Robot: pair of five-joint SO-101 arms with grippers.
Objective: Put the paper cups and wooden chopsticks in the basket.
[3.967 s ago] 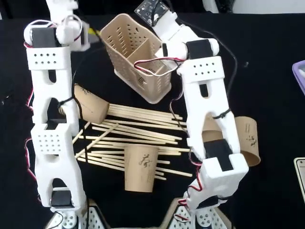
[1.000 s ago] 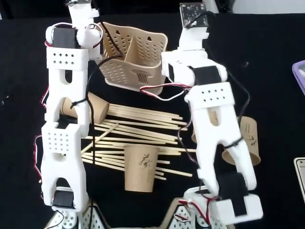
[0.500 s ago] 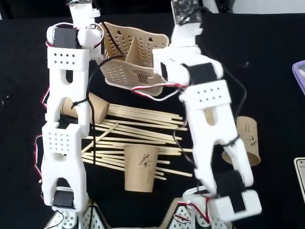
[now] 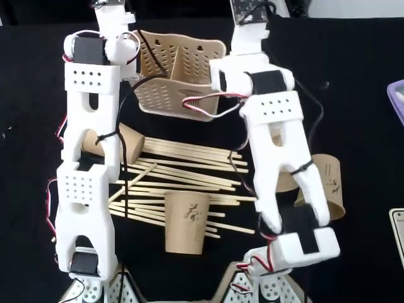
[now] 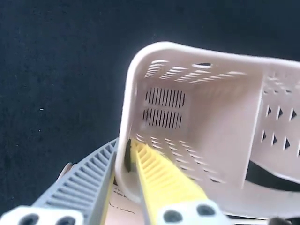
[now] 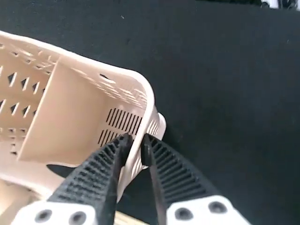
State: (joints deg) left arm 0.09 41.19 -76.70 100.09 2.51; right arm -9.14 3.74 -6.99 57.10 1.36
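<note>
The beige slotted basket (image 4: 180,76) stands tilted at the back of the table, held between both arms. My left gripper (image 5: 127,152) is shut on one end wall of the basket (image 5: 197,126), one finger inside and one outside. My right gripper (image 6: 136,142) is shut on the opposite rim of the basket (image 6: 79,117). Wooden chopsticks (image 4: 189,169) lie spread in a loose pile in the middle. One paper cup (image 4: 186,222) lies on them at the front. A second cup (image 4: 130,142) lies partly behind the left arm, and a third (image 4: 329,184) behind the right arm.
A purple container's edge (image 4: 398,98) shows at the right border, with a white card-like object (image 4: 398,235) below it. Both arms stretch from the front edge to the back, flanking the chopstick pile. Black cloth covers the table.
The basket has been turned from a slanted position to lie more squarely across the back. Both arms have closed in on its ends, and the right arm has shifted slightly rightward in the last second.
</note>
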